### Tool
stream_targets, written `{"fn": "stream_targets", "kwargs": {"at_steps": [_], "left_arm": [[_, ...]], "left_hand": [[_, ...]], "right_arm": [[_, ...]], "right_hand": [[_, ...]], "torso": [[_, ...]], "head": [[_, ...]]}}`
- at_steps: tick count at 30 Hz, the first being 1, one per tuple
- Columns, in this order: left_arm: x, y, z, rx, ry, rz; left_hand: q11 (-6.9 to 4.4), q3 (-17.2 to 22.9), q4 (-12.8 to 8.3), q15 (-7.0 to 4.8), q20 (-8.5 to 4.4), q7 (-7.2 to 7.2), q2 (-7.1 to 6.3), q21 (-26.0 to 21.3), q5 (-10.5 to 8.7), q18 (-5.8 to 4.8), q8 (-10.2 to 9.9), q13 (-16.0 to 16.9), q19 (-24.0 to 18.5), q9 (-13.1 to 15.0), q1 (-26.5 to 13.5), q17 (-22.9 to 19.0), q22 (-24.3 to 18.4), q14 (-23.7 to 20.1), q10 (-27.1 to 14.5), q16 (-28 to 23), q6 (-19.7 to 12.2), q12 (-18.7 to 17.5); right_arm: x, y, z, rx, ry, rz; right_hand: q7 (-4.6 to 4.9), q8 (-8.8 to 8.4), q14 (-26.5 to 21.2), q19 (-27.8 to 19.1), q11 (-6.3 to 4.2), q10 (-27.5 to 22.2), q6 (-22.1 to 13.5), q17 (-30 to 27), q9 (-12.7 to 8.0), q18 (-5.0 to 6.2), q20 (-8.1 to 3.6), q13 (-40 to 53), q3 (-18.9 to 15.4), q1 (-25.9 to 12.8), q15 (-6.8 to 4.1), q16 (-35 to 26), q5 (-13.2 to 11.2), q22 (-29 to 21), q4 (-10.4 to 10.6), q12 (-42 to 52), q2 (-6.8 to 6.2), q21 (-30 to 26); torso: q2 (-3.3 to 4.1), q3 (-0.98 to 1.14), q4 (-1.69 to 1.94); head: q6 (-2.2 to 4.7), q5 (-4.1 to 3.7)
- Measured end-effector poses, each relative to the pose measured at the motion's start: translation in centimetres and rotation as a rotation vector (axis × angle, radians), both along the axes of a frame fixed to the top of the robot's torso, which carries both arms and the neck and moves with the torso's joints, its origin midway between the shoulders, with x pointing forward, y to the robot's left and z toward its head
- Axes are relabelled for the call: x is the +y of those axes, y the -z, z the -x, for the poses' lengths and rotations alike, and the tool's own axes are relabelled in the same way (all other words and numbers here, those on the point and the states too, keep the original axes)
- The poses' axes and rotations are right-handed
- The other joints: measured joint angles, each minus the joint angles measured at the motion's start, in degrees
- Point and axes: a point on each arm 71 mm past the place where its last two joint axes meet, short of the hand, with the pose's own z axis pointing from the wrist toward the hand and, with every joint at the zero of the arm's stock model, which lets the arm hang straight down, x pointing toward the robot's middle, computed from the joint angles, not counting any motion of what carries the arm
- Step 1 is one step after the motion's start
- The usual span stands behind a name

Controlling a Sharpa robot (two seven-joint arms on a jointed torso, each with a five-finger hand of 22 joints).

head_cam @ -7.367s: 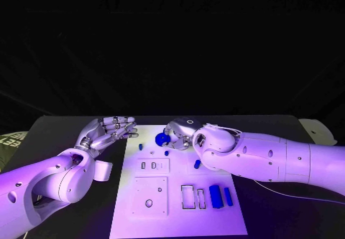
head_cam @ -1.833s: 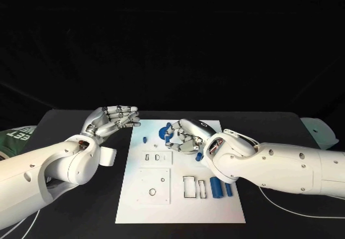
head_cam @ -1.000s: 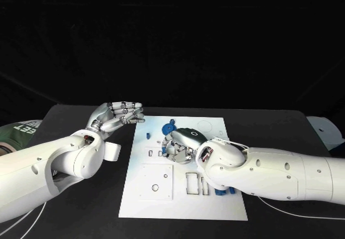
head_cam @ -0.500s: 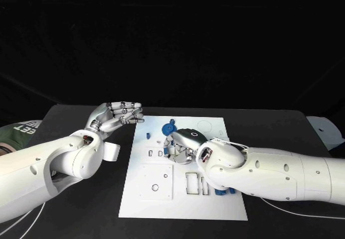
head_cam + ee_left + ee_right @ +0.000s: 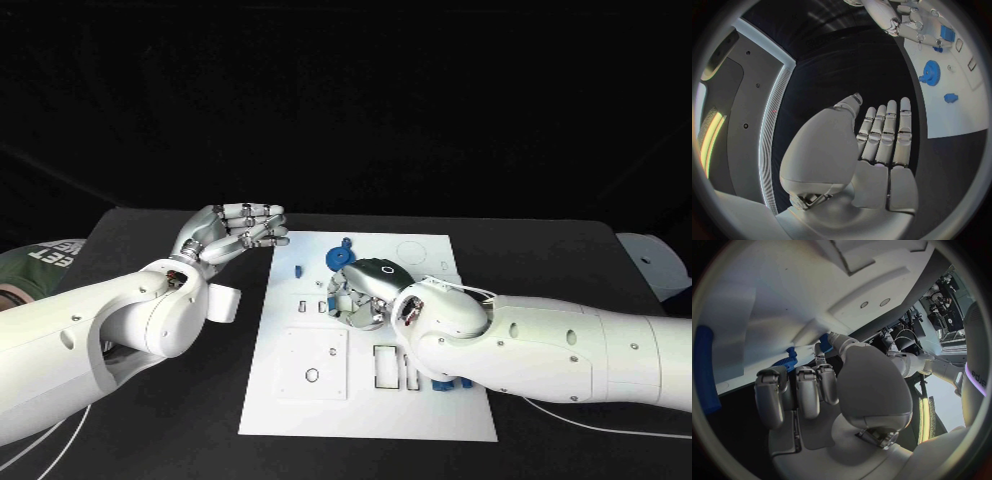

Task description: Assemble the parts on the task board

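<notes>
Placement step: your right hand (image 5: pixel 364 290), frame centre, fingers curled low over the task board (image 5: pixel 361 415); hold unclear. Left hand (image 5: pixel 238 232) curled, empty. Next: seat precisely.

Task board (image 5: pixel 289 410): one
Hands: two, left hand (image 5: pixel 235 232) and right hand (image 5: pixel 364 290)
Blue gear (image 5: pixel 339 257): one
Small blue pegs (image 5: pixel 299 270): more than one

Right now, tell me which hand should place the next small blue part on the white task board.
Right, probably. The right hand is low over the white task board, close to the blue gear-shaped part. The left hand hangs beyond the board's edge, over the black table.
</notes>
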Motion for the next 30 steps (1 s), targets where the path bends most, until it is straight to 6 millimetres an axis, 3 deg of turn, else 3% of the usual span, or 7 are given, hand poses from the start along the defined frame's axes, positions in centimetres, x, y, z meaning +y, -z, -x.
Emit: {"fn": "stream_targets", "kwargs": {"at_steps": [11, 16, 30], "left_arm": [[0.05, 0.01, 0.0, 0.002, -0.001, -0.001], [0.07, 0.01, 0.0, 0.002, -0.001, -0.001], [0.14, 0.04, 0.0, 0.005, -0.002, -0.003]], "left_hand": [[0.0, 0.0, 0.0, 0.0, 0.15, 0.0, 0.0, 0.0, 0.0, 0.0, 0.0, 0.0, -0.2, -0.1, 0.0, 0.1, -0.1, 0.0, 0.0, 0.0, 0.0, 0.0], [0.0, 0.0, 0.0, 0.0, 0.15, 0.0, 0.0, 0.0, 0.0, 0.0, 0.0, 0.0, -0.2, -0.1, 0.0, 0.1, -0.1, 0.0, 0.0, 0.0, 0.0, 0.0], [0.21, 0.0, 0.0, 0.21, 0.15, 0.0, 0.0, 0.0, 0.0, 0.0, -0.2, 0.0, -0.2, -0.1, 0.0, 0.1, -0.1, -0.2, -0.2, -0.4, 0.0, 0.0]], "right_arm": [[0.05, 0.05, -0.01, -0.002, 0.0, 0.006], [0.1, 0.08, 0.01, -0.002, -0.001, 0.008], [0.23, 0.16, 0.07, -0.003, -0.005, 0.011]], "right_hand": [[-0.1, 1.3, 0.0, 0.0, 0.0, 0.0, -0.1, 0.0, 0.8, 0.0, 0.0, 0.0, 0.0, -0.5, 0.0, 0.0, -0.4, 0.0, 0.0, 0.0, -0.54, 0.0], [0.81, 3.03, 0.0, 0.0, 0.43, 0.0, -1.0, 0.0, 2.7, 0.0, 0.0, 0.0, -0.1, -0.8, 0.0, 0.0, -0.4, 0.0, -0.1, -0.6, -1.6, 0.0], [1.6, 1.79, 0.1, 0.0, 1.05, -0.2, -2.2, 0.0, 1.8, 0.0, 0.0, 0.0, -0.1, -1.4, 0.55, 0.0, -0.6, 0.0, -0.2, -0.9, -2.35, 0.0]], "torso": [[0.0, 0.0, -0.01], [0.01, 0.01, -0.01], [0.01, 0.02, -0.04]], "head": [[-0.05, -0.06], [-0.05, -0.07], [-0.23, -0.02]]}}
